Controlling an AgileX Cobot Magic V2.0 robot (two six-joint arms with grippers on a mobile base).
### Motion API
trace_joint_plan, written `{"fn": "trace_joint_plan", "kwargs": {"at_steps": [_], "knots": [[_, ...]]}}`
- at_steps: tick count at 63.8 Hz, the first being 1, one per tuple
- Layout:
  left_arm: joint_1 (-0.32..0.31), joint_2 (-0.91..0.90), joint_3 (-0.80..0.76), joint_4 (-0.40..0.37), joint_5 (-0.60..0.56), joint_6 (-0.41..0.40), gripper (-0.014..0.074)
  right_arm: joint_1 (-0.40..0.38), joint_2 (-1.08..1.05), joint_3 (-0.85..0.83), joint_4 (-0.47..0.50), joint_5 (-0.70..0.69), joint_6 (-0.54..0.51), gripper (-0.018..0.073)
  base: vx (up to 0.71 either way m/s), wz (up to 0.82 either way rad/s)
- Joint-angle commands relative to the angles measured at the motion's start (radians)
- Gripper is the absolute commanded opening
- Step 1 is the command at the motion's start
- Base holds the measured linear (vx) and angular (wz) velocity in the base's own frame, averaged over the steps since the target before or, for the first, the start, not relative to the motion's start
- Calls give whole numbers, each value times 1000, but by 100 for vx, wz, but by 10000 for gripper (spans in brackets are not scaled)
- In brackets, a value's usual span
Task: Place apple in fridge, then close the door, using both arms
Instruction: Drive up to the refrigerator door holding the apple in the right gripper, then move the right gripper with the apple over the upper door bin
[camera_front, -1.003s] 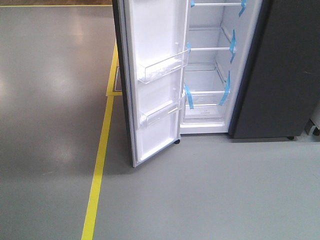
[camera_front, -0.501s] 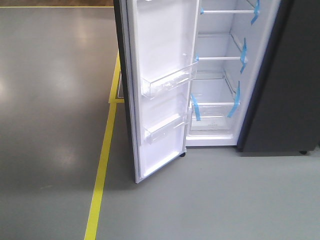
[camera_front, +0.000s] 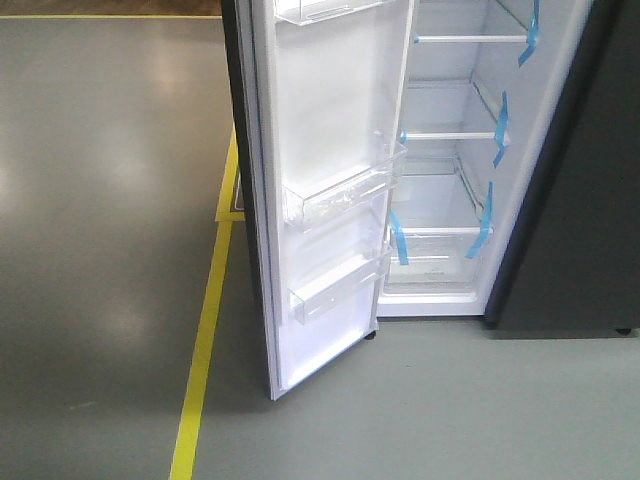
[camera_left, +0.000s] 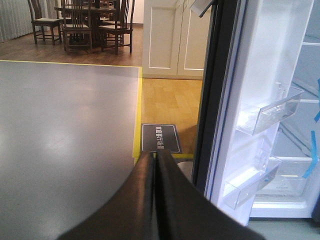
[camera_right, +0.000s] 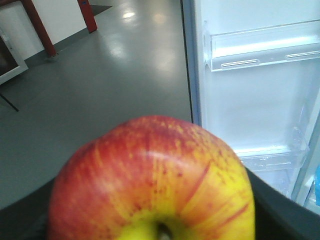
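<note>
The tall dark grey fridge (camera_front: 450, 100) stands open, its white shelves edged with blue tape (camera_front: 483, 222). Its door (camera_front: 320, 110) is upright with its long axis vertical and is swung wide. The door's white inner face and clear bins (camera_front: 345, 185) lie ahead and to the right of both grippers. The left gripper (camera_left: 154, 157) is closed, black fingers pressed together on nothing. The right gripper (camera_right: 150, 220) clasps the apple (camera_right: 150, 165), with black fingers (camera_right: 282, 215) on either side. The apple's yellow stem hollow faces back toward the wrist, its yellow side toward the door.
</note>
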Motion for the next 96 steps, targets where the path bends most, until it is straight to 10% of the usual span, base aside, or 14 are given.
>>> {"fn": "trace_joint_plan", "kwargs": {"at_steps": [1,96], "knots": [[-5,-14,21,-5,-77,-4,-6,-1,-25,-19,53,-6,-5,-6,19,-1],[-5,-14,21,-5,-77,-4,-6,-1,-25,-19,53,-6,-5,-6,17,-1]]}}
